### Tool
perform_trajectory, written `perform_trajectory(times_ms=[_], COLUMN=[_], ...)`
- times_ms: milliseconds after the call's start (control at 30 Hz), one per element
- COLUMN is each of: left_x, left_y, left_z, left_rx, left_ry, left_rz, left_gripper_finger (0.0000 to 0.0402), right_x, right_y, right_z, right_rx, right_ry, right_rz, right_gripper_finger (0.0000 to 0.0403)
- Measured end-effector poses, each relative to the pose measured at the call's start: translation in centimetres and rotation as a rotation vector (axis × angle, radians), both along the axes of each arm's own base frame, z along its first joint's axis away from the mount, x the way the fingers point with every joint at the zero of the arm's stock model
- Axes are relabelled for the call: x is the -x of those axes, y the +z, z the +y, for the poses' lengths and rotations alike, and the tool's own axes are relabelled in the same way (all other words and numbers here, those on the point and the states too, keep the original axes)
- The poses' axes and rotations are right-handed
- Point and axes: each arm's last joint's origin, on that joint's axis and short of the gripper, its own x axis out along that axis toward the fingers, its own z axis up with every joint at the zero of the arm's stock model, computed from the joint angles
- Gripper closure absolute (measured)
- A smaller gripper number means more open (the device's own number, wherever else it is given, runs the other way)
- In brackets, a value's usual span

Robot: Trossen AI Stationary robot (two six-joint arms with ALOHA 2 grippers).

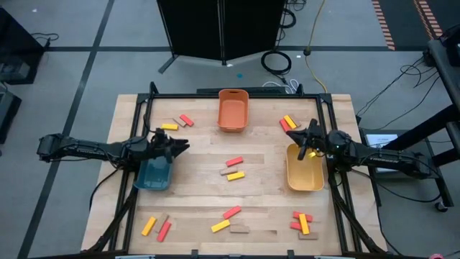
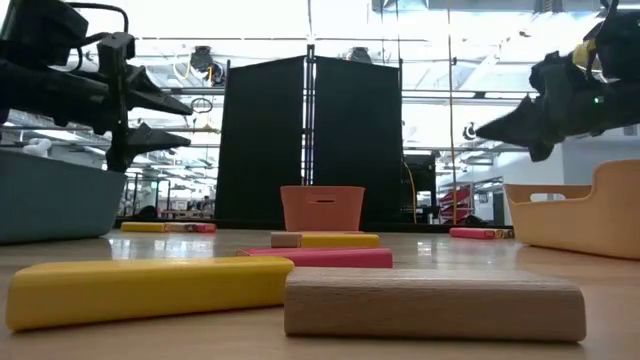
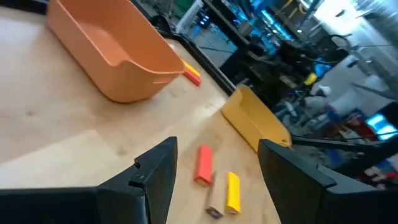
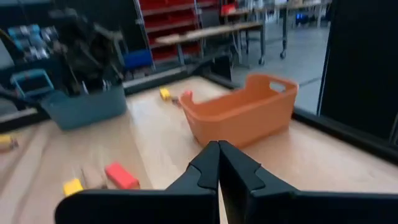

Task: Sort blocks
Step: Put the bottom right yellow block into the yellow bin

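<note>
left gripper: mine, hanging over the teal bin at its inner end. Fingers apart, nothing between them; the left wrist view shows red, tan and yellow blocks on the table through the gap.
right gripper: mine, over the yellow bin at its far edge. Fingers pressed together. A yellowish spot sits under the wrist in the high view, but I can't tell if that's a block or the bin, and the wrist view shows nothing pinched at the tips.
orange bin: far centre of the table, looks empty from above.
blocks: all on the table as far as I can see, in loose groups. Centre trio red/tan/yellow, between my two grippers. Far-left trio near the orange bin. Far-right trio just beyond the right gripper. Near side: left group, middle group, right group.
step: my read, between picks. Left arm parked above its bin, right arm moving, neither carrying. Most of the sort is not yet done.
next move: left arm is ready, so swing it off the teal bin to the centre trio, line the fingers across one bar's short side, come down, close. Bars touch each other there, so pick an outer one to avoid dragging its neighbour.
right arm: needs to spread its fingers before any pick; far-right trio is closest.
</note>
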Motion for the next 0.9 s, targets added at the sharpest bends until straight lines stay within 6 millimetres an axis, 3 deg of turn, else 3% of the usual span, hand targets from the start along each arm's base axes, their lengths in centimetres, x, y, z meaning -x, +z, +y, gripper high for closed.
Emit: perform_trajectory(times_ms=[367, 533, 633, 733, 900], left_x=[-0.1, -0.9, -0.8, -0.5, -2.0], left_y=[0.4, 5.7, 9.3, 12.1, 13.1], left_z=[0.0, -0.5, -0.6, -0.2, 0.2], left_rx=[-0.091, -0.267, -0.359, -0.45, -0.615], left_ry=[-0.023, -0.219, -0.249, -0.161, -0.083], left_rz=[0.017, -0.061, 0.067, 0.231, 0.371], left_gripper_finger=[0.0181, 0.0181, 0.0181, 0.0181, 0.0181], right_x=[0.0, 0.1, 0.0, -0.2, -1.2], right_y=[1.6, 2.8, 4.2, 6.1, 9.5], right_z=[0.0, 0.1, 0.0, 0.0, -0.3], right_rx=[0.056, 0.08, 0.077, 0.059, 0.013], right_ry=[0.008, 0.007, 0.007, 0.007, -0.001], right_rz=[-0.15, -0.23, -0.227, -0.157, 0.029], right_gripper_finger=[0.0403, 0.0401, 0.0388, 0.0365, 0.0321])
